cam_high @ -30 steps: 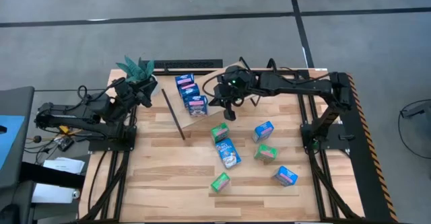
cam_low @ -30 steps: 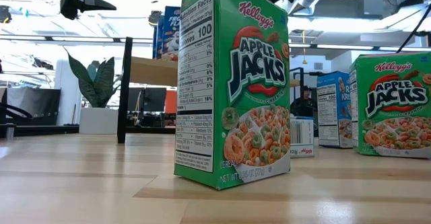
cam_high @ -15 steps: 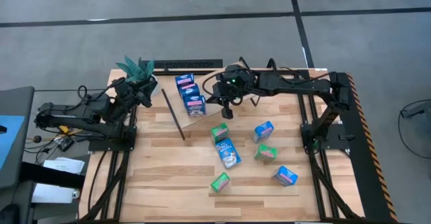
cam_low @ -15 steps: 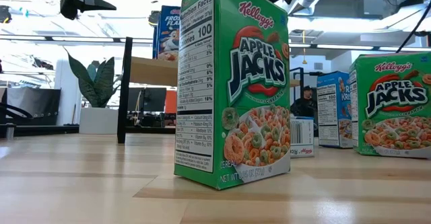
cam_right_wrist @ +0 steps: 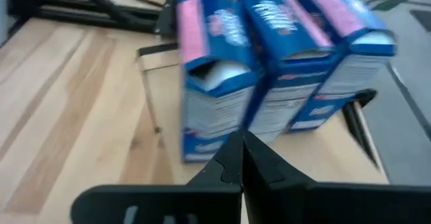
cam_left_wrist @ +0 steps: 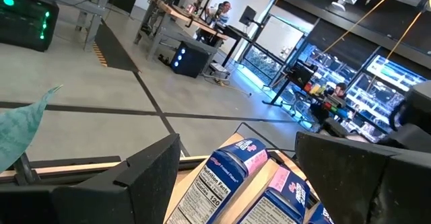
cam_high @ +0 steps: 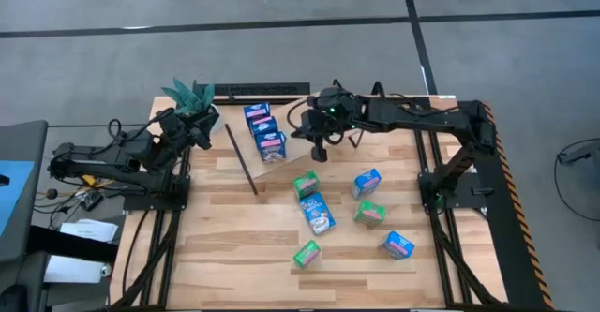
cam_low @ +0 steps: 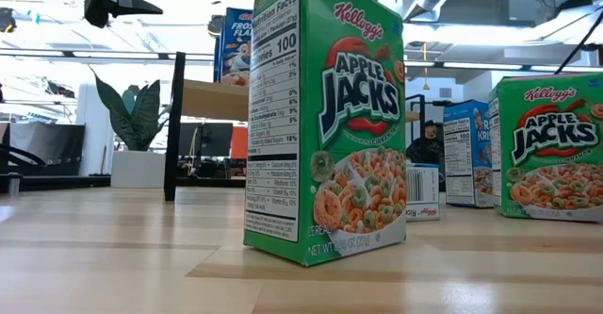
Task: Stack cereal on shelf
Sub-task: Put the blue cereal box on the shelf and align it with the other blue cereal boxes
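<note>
Shelf [cam_high: 281, 167]: light wooden board, flat and rectangular, tilted on thin black rod legs. Carried three blue cardboard cereal boxes [cam_high: 263, 130] with pink and white fronts, packed side by side in one row, just beside the right gripper [cam_high: 319, 156].

Loose cereal on the pale plank tabletop [cam_high: 225, 228], six small rectangular boxes, all near and below the right gripper: three green Apple Jacks boxes [cam_high: 306, 184], three blue boxes [cam_high: 367, 183].

Right gripper: fingers pressed fully together, empty, touching nothing, hung over the table at the shelf's edge, pointed at the row of three.

Left gripper [cam_high: 208, 136]: jaws spread wide, empty, far side of the shelf, beside a green leafy plant [cam_high: 190, 96].
</note>
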Robot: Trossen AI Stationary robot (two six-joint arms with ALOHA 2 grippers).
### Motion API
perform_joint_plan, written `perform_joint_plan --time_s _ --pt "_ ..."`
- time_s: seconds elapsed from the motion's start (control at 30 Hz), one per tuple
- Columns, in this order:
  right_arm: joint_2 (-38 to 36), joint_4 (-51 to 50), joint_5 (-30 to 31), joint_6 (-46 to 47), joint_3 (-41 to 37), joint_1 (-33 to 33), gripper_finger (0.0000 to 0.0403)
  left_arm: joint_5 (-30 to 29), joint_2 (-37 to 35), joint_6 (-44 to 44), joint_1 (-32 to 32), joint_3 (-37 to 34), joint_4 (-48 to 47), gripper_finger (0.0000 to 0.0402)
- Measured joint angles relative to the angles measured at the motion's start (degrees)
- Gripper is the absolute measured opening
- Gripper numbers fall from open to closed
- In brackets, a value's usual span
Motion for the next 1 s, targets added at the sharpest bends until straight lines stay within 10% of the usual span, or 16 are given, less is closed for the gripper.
perform_joint_plan --time_s 1.0 --pt "0.2 1.6 1.4 0.3 0.0 0.9 0.0014 0.0 0.0 -0.2 0.0 0.0 0.0 0.0283"
